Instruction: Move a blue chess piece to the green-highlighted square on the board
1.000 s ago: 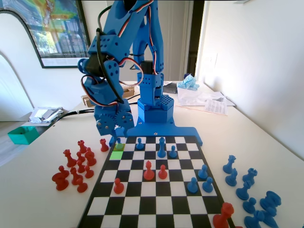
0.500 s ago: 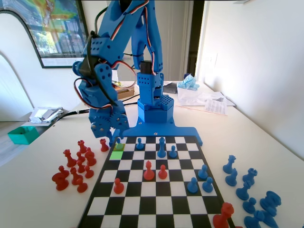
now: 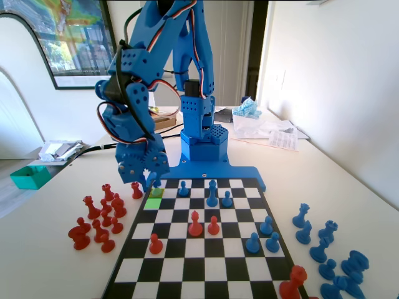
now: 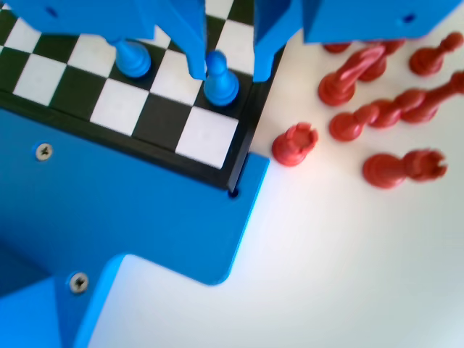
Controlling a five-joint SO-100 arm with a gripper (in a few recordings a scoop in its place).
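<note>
Claw (image 3: pixel 151 180) low over the far-left corner of the board (image 3: pixel 206 261) in the fixed view, its tips at the blue chess piece (image 3: pixel 156 185) on the square in front of the corner one. Directly in front of the claw, one square nearer the camera, lies the green-highlighted square (image 3: pixel 153 203) — bare. Red pieces (image 3: pixel 103 215) crowd the counter (image 3: pixel 50 249) to the claw's left.

Wrist view: claw (image 4: pixel 228 69) parted, jaws either side of the blue chess piece (image 4: pixel 220 81) — one tip touches or nearly touches it, the other stands clear near the board (image 4: pixel 210 134) edge. Another blue pawn (image 4: pixel 133 58) sits just left of the claw; red pieces (image 4: pixel 384 109) lie on the counter (image 4: pixel 348 275) to its right.
</note>
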